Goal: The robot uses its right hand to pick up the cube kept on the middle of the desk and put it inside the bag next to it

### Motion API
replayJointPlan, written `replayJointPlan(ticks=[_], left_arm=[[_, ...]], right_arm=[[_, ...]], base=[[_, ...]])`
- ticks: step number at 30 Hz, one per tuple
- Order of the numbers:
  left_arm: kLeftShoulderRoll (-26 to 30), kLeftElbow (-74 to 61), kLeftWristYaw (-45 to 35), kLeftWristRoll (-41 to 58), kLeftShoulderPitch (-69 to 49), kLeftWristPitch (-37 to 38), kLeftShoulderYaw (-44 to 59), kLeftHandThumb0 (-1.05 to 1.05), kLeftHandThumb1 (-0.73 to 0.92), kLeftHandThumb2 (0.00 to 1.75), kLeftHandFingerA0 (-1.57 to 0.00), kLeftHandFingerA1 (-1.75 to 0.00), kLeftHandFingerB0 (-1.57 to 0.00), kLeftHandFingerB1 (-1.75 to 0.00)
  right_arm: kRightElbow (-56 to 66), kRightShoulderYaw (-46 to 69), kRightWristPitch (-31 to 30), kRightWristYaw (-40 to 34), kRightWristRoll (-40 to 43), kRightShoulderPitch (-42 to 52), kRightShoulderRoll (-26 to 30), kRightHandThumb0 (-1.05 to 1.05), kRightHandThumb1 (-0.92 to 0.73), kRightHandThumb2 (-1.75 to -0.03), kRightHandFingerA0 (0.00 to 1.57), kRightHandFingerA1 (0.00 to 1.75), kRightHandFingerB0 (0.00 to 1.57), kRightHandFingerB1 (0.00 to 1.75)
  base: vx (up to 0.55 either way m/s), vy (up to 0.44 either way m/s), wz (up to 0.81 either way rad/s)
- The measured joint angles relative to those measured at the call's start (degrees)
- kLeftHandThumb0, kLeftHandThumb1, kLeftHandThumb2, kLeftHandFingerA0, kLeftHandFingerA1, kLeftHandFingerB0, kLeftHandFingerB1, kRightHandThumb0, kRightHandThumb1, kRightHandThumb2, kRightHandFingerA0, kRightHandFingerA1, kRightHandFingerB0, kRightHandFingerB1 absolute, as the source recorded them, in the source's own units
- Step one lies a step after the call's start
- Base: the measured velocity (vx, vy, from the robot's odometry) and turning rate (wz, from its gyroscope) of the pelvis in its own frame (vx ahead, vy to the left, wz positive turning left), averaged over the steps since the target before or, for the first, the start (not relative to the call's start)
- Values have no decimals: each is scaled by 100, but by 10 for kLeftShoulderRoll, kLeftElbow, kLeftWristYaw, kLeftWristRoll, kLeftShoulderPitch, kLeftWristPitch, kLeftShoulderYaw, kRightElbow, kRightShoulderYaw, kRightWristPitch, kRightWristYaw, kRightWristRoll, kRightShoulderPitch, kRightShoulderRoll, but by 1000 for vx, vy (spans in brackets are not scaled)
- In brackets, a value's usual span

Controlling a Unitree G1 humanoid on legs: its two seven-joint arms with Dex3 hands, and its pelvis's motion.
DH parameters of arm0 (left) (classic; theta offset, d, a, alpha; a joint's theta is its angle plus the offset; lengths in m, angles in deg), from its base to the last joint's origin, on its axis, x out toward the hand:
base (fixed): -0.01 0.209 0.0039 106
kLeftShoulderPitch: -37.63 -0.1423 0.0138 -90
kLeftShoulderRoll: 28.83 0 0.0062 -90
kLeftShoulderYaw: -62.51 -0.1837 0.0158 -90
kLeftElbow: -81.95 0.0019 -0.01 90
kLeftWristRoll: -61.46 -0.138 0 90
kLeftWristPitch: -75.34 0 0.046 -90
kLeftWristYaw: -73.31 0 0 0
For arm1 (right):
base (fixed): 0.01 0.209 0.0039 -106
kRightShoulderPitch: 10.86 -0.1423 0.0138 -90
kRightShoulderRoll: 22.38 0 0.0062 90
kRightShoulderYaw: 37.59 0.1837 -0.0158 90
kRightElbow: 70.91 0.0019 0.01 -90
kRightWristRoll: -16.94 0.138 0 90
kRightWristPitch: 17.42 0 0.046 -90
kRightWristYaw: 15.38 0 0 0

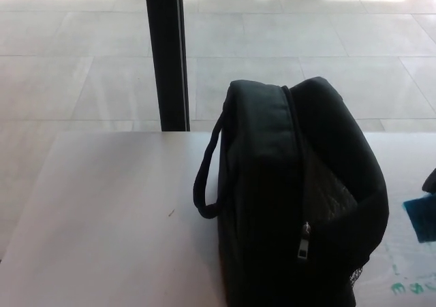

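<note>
A black zip bag (293,198) stands on the white desk (116,218), its open top facing right and a carry loop on its left side. At the right edge of the head view, a blue cube (421,218) shows just right of the bag, cut off by the frame. A dark sliver of my right hand (430,180) sits right above the cube at the picture's edge. Whether the hand holds the cube is hidden. My left hand does not show.
A black vertical post (167,55) rises behind the desk's far edge, in front of a pale tiled floor (82,82). Green marks (412,286) lie on the desk to the right of the bag.
</note>
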Motion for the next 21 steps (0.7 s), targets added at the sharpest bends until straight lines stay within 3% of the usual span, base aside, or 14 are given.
replayJointPlan(ticks=[3, 9, 15, 16, 21], left_arm=[[1, -1, 0, 0, -2, 0, 0, -64, 55, 93, -33, -61, -23, -51], [2, 0, 0, 0, -5, 0, 1, -63, 54, 93, -34, -62, -22, -51], [2, 1, 0, 0, -8, 0, 1, -63, 53, 93, -35, -63, -22, -52], [2, 3, 0, 0, -9, 0, 2, -61, 54, 94, -36, -63, -22, -51], [2, 4, 0, 0, -10, 0, 1, -61, 53, 92, -33, -62, -20, -51]], right_arm=[[6, 21, 9, 4, 12, -4, -1, -12, -60, -97, 78, 174, 70, 148], [17, 50, 16, 15, 30, -20, -7, -11, -59, -94, 79, 175, 69, 149], [30, 60, 21, 24, 39, -64, -22, -14, -59, -101, 82, 175, 71, 148], [39, 62, 22, 26, 42, -72, -28, -10, -59, -101, 93, 175, 69, 148], [89, 64, 20, 37, 48, -103, -49, -18, -51, -116, 84, 175, 72, 155]], base=[[0, 0, 0], [0, 0, 0], [0, 0, 0], [0, 0, 0], [0, 0, 0]])
